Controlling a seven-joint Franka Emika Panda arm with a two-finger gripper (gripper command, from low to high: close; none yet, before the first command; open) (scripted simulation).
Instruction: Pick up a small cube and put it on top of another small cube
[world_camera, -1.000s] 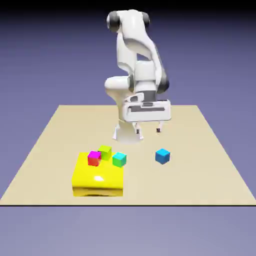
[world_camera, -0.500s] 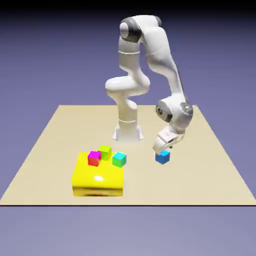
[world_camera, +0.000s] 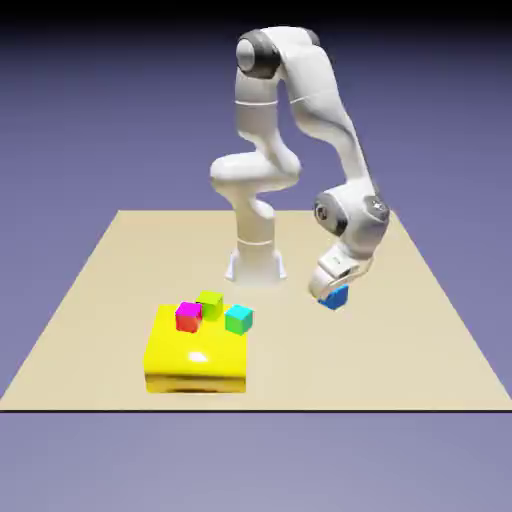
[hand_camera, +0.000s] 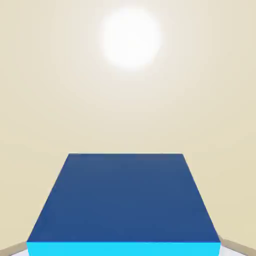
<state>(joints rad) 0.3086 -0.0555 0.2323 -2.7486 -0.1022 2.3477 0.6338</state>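
Pinching the blue cube (world_camera: 335, 297), the fingers (world_camera: 330, 294) sit at the end of the white arm (world_camera: 325, 110), which bends down toward the exterior view's right side of the tan counter (world_camera: 420, 330). That cube appears lifted just clear of the counter, tucked under the hand so that only its lower part shows in the exterior view. In the hand view the blue cube (hand_camera: 125, 200) fills the lower half of the picture, large and close, hiding the fingertips at the bottom edge, with pale counter and a bright glare spot beyond it. Toward the exterior view's left, well apart from the held cube, a yellow block (world_camera: 195, 358) lies on the counter. On its far edge rest a magenta and red cube (world_camera: 188, 316) and a green cube (world_camera: 210, 304), touching each other, and a teal cube (world_camera: 238, 319) sits just beside them at the block's corner.
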